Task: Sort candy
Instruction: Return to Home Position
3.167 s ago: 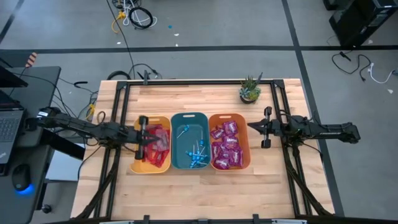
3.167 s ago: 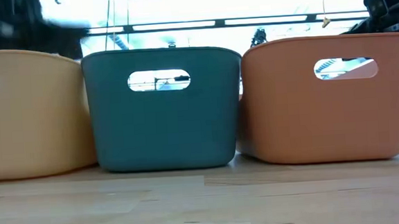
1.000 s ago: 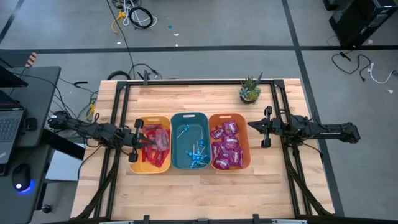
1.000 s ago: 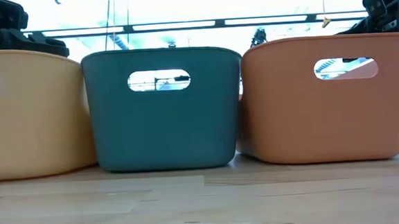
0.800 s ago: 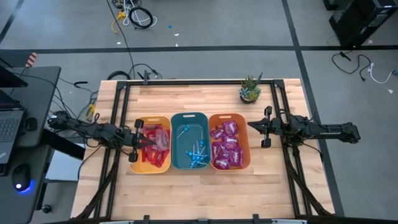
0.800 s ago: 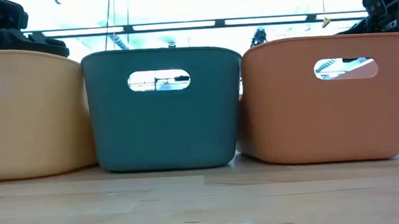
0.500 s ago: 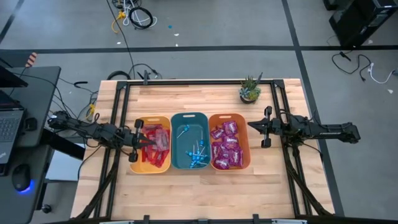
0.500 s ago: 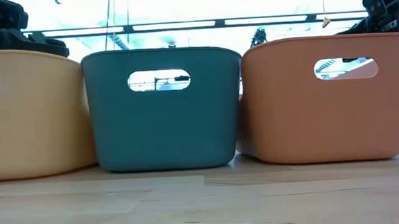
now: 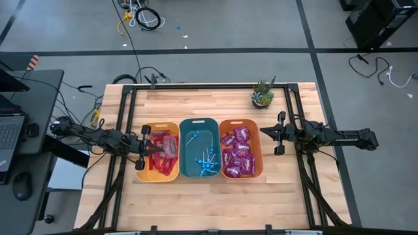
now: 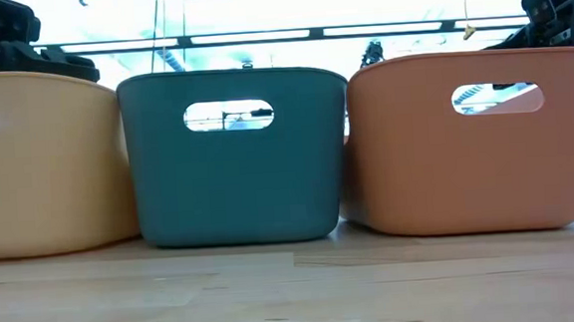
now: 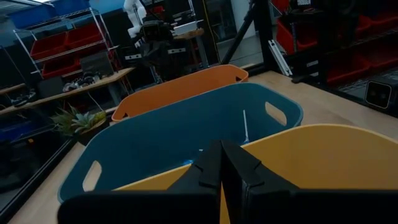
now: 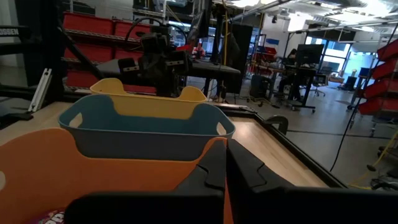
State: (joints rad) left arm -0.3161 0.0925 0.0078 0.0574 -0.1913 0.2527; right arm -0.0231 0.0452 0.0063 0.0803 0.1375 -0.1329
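the left gripper (image 11: 221,150), its fingers pressed together, hangs over the outer edge of the yellow bin (image 9: 157,124), which holds the flat red packets (image 9: 166,154). the right gripper (image 12: 222,153), fingers also pressed together, sits just off the outer side of the orange bin (image 9: 241,121), which holds the purple packets (image 9: 236,154). between those two, the teal bin (image 9: 199,120) holds the blue lollipops (image 9: 206,164), all three in a row on the wooden table (image 9: 196,202), with a small potted plant (image 9: 262,95) near the back edge.
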